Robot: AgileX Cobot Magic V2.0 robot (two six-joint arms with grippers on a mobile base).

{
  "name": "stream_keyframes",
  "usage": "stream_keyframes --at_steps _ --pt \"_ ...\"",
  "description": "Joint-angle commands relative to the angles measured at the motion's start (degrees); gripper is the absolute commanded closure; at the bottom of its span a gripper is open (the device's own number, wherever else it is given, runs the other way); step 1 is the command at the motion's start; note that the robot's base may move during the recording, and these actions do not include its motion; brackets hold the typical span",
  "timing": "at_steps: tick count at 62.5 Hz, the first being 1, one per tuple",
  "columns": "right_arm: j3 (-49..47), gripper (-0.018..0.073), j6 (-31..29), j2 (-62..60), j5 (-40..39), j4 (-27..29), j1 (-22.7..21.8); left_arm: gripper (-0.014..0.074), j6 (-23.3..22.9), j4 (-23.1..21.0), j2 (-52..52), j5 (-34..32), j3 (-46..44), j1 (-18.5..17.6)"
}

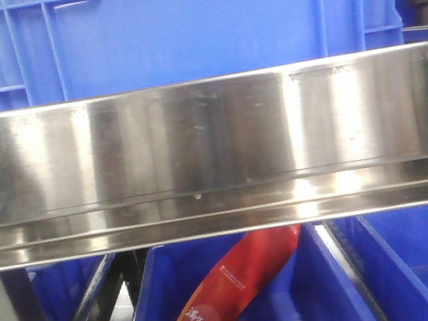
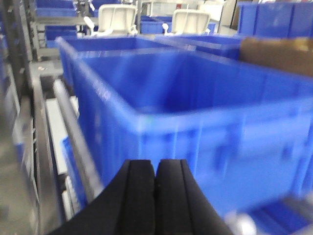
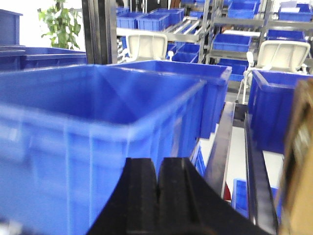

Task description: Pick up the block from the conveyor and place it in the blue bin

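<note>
Centrally, left end effector and right end effector, fingers pressed together and empty, each face a blue bin at 12 o'clock.

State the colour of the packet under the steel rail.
Red with orange and white print, packet below the rail; front view shows it best.

Stretched across the front view: steel rail, shiny, level. Below it, red packet tilted inside a lower crate. Seen past the left wrist: brown box at right, white chairs far behind. Stood in the right wrist view: plant top left, shelving holding small crates.
</note>
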Motion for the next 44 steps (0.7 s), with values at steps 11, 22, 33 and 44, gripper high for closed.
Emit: stream_keyframes --at_steps 11,22,33,44 --pt "8.1 0.0721 -0.1 -12.9 1.2 -0.1 -0.4 0.0708 -0.1 -0.1 -10.5 -1.8 9.5 0.3" --pt "8.2 0.0721 -0.1 -16.5 1.3 -0.1 -0.4 0.0708 -0.1 -0.1 -13.7 -2.1 10.2 0.3" --pt "8.2 0.0721 -0.1 -16.8 1.1 0.1 -0.4 0.0708 -0.1 -0.1 -14.3 -2.2 10.2 0.3" --pt "8.4 0.0721 -0.1 -16.8 1.2 0.2 -0.5 0.0708 -0.1 -0.1 -14.3 -2.2 10.2 0.3"
